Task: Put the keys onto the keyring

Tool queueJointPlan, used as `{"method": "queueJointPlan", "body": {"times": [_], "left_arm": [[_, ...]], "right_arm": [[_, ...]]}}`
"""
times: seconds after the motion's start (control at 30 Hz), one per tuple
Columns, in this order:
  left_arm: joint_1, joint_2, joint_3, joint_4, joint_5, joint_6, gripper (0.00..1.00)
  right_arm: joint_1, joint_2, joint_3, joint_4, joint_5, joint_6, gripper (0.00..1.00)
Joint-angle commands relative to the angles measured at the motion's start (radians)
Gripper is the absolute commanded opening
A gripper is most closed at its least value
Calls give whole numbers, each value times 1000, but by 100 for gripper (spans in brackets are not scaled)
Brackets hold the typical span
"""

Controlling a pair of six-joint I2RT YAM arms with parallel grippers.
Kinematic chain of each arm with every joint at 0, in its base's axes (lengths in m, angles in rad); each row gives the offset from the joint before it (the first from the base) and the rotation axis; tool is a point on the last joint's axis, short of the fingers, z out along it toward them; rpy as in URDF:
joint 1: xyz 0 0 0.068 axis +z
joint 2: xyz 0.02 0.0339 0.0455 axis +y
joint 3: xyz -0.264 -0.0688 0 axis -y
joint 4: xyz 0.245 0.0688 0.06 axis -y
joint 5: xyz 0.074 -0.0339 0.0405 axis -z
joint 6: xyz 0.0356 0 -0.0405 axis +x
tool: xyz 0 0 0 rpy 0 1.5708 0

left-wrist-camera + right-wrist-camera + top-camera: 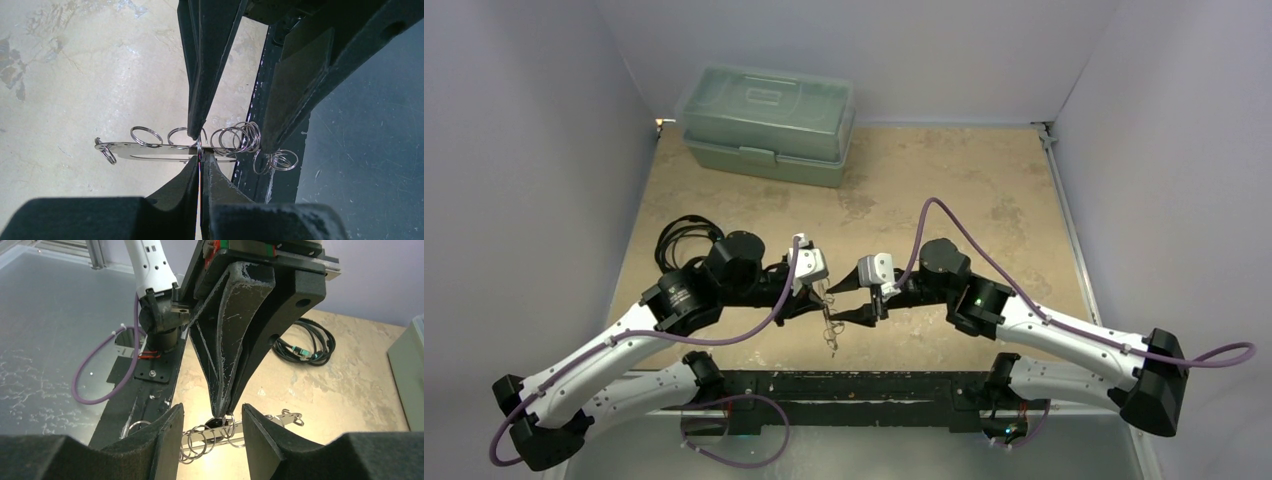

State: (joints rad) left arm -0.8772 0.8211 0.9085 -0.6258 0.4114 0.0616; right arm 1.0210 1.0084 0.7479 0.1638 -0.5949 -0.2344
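Above the tabletop (984,190) near its front edge, left fingers (186,181) pinch the keyring (150,150) by its flat bar, small rings (240,137) dangling. Right fingers (167,436) stand half-spread, straddling it; contact unclear.

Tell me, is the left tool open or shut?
Shut: the left tool pinches the thin silvery oval keyring, with its black tips almost touching.

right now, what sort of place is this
Probably a lab robot cell: a table boxed in by plain walls, left arm and right arm bolted at its near edge, a toolbox at the back.
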Motion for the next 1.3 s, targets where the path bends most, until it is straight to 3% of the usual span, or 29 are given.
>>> {"method": "queueJointPlan", "body": {"times": [0.0,0.57,1.03,1.2,1.27], "left_arm": [[-3,6,46,14,5,-23,0],[-16,-10,28,31,29,-14,0],[-23,-33,20,33,32,-7,0],[-25,-38,18,34,32,-6,0],[-24,-48,17,39,29,-7,0]], "right_arm": [[2,12,51,-13,-4,-17,49],[2,48,65,-23,26,-23,37],[2,56,68,-24,33,-23,17],[2,62,67,-21,5,-31,1],[2,61,68,-22,1,-33,0]]}}
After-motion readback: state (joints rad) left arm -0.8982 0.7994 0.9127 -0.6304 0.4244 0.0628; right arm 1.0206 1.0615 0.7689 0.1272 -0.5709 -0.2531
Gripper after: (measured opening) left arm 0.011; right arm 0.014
